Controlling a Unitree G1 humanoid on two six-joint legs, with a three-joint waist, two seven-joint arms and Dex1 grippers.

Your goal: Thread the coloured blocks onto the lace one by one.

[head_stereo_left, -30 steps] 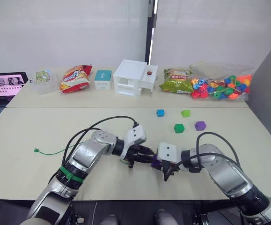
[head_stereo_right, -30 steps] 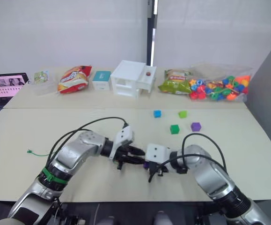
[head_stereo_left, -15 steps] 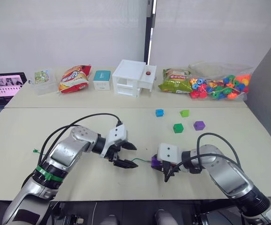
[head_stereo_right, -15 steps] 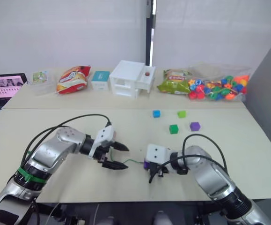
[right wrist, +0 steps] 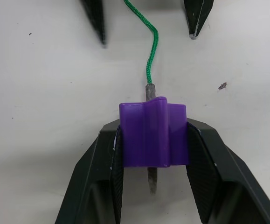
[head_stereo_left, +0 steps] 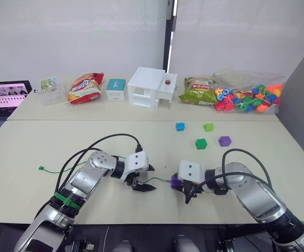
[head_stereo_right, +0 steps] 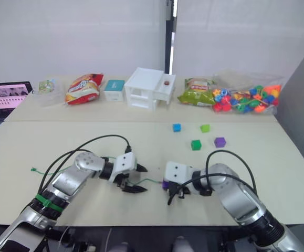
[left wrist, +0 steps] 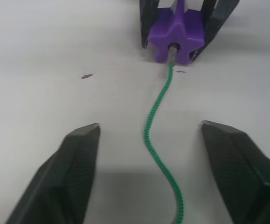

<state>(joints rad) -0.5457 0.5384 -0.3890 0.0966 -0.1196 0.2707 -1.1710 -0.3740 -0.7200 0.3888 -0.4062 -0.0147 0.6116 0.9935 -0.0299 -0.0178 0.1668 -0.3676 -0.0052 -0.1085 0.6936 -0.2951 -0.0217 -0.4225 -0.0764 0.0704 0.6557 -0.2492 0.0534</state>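
Near the front of the pale worktop (head_stereo_left: 46, 142), the right end effector (right wrist: 151, 163) is clamped on a small purple plastic block (right wrist: 153, 134), with the dark stiff tip of the thin green lace (left wrist: 159, 122) poking through its hole. The left end effector (head_stereo_left: 143, 178) sits just to the left with its fingers spread wide either side of the lace, gripping nothing. Farther back on the right lie a blue block (head_stereo_left: 180, 126), a light green block (head_stereo_left: 208, 127), a dark green block (head_stereo_left: 200, 144) and a second purple block (head_stereo_left: 224, 140), all loose.

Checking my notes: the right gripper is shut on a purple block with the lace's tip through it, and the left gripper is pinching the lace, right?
Not quite. The right gripper is shut on the purple block with the lace tip through it, but the left gripper is open: the left wrist view shows the lace lying free between its fingers.
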